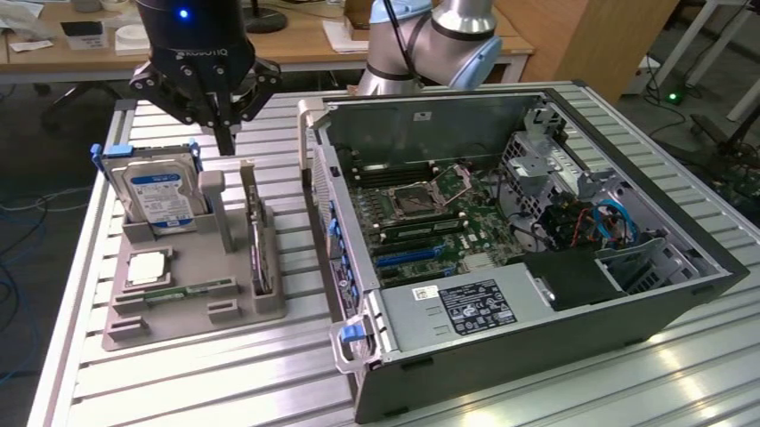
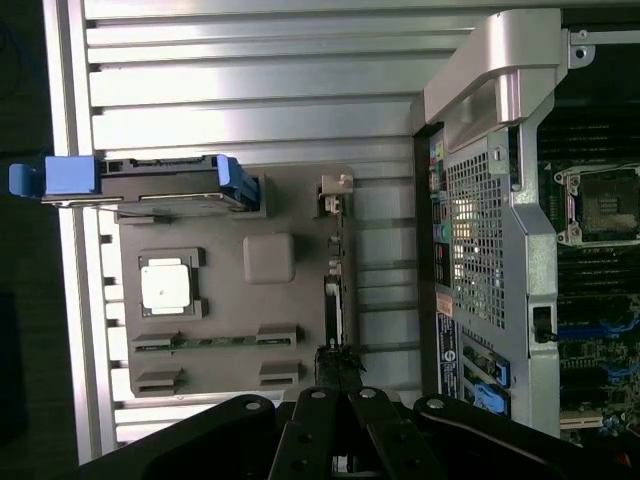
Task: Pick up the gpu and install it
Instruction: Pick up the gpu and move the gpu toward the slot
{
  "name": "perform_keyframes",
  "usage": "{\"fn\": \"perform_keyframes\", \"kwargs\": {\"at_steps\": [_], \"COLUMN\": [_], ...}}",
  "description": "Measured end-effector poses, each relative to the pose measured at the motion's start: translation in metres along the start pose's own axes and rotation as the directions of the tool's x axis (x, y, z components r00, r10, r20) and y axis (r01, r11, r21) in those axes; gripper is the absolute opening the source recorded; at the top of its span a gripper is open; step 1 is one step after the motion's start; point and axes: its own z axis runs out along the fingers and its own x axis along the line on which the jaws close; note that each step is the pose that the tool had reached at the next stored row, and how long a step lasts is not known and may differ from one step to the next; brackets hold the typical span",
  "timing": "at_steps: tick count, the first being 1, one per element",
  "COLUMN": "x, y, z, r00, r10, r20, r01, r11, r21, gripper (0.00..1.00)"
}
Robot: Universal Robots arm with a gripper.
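Observation:
The gpu [image 1: 256, 238] stands on its long edge in a slot of the grey holder tray [image 1: 238, 307], seen edge-on as a thin dark strip with its silver bracket toward the far end. In the wrist view the gpu [image 2: 335, 290] runs straight out from my fingers. My gripper [image 1: 223, 142] hangs high above the gpu, shut with nothing in it. My gripper [image 2: 336, 395] has its dark fingertips pressed together over the card's near end, apart from it.
On the same tray are a silver hard drive [image 1: 160, 191] in a blue bracket, a square processor [image 1: 145, 267] and a narrow memory stick [image 1: 190, 290]. The open computer case [image 1: 642, 307] lies at the exterior view's right, motherboard [image 1: 416, 222] exposed, with blue slots [image 1: 410, 258].

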Motion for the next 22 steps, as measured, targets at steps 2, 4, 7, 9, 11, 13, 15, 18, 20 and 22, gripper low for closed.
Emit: {"fn": "perform_keyframes", "kwargs": {"at_steps": [2,4,7,9,11,13,15,18,20,22], "x": [0.0000,0.0000,0.0000,0.0000,0.0000,0.0000,0.0000,0.0000,0.0000,0.0000], "y": [0.0000,0.0000,0.0000,0.0000,0.0000,0.0000,0.0000,0.0000,0.0000,0.0000], "z": [0.0000,0.0000,0.0000,0.0000,0.0000,0.0000,0.0000,0.0000,0.0000,0.0001], "r00": [1.0000,1.0000,1.0000,1.0000,1.0000,1.0000,1.0000,1.0000,1.0000,1.0000], "r10": [0.000,0.000,0.000,0.000,0.000,0.000,0.000,0.000,0.000,-0.007], "r20": [0.0000,0.0000,0.0000,0.0000,0.0000,0.0000,0.0000,0.0000,0.0000,-0.0004], "r01": [0.000,0.000,0.000,0.000,0.000,0.000,0.000,0.000,0.000,0.007], "r11": [1.0000,1.0000,1.0000,1.0000,1.0000,1.0000,1.0000,1.0000,1.0000,1.0000], "r21": [0.0000,0.0000,0.0000,0.0000,0.0000,0.0000,0.0000,0.0000,0.0000,-0.0001], "gripper": [0.10,0.10,0.10,0.10,0.17,0.29,0.35,0.41,0.53,0.58]}}
